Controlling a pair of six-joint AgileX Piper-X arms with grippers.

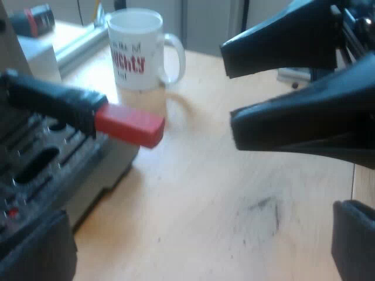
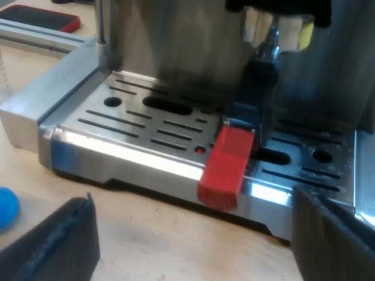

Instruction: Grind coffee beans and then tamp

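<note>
The holder's dark handle sticks out from the espresso machine's front over the drip tray, ending in a red block. My right gripper hovers over the wooden table with its two black fingers apart, their tips pointing at the red end from a short gap away. In the right wrist view the red end lies straight ahead between my open right gripper's fingers, locked under the machine's head. My left gripper is open and holds nothing, low over the table beside the drip tray.
A white mug with red lettering stands on the table beyond the handle. A blue tamper lies on the table near the tray's corner. A dark and red flat object rests beside the machine.
</note>
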